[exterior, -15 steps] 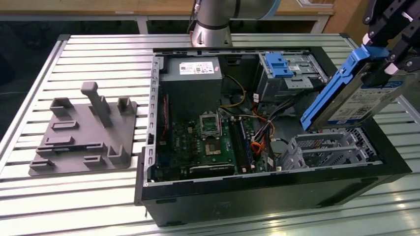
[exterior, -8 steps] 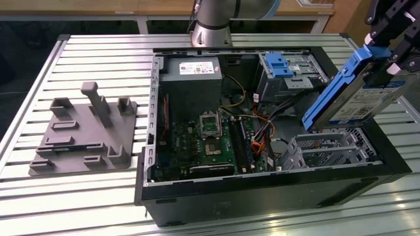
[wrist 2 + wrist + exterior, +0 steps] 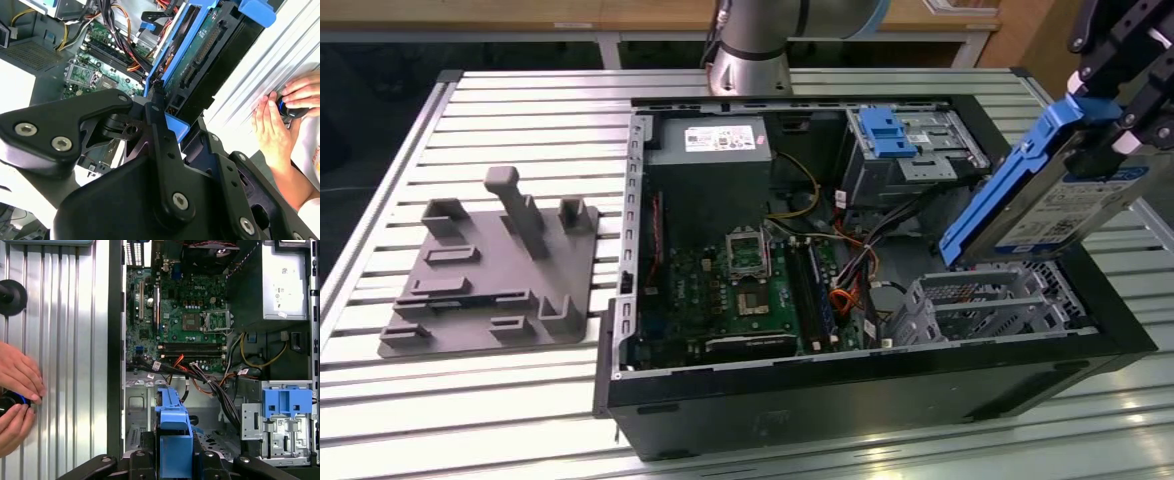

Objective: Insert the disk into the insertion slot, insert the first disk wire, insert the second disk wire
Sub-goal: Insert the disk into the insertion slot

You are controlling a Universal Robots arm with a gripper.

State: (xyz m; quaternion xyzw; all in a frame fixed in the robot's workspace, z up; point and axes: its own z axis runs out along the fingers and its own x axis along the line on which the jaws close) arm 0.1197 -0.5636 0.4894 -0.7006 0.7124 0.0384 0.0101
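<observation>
My gripper (image 3: 1110, 120) is shut on the disk (image 3: 1054, 205), a silver drive with a white label in a blue carrier. The disk hangs tilted, its low end just above the insertion slot (image 3: 987, 305), a silver perforated cage in the open computer case's near corner on the exterior view's right. The second wrist view shows the disk (image 3: 200, 55) clamped edge-on between the black fingers (image 3: 160, 125). In the first wrist view the blue carrier (image 3: 172, 430) points toward the slot (image 3: 137, 410). A loose bundle of black and orange cables (image 3: 854, 270) lies beside the slot; which are the disk wires I cannot tell.
A taller cage with a blue latch (image 3: 907, 140) stands behind the slot. The motherboard (image 3: 747, 290) fills the case's middle. A grey fixture plate (image 3: 494, 270) sits on the slatted table at the exterior view's left. A person's hands (image 3: 17, 390) rest on the table beside the case.
</observation>
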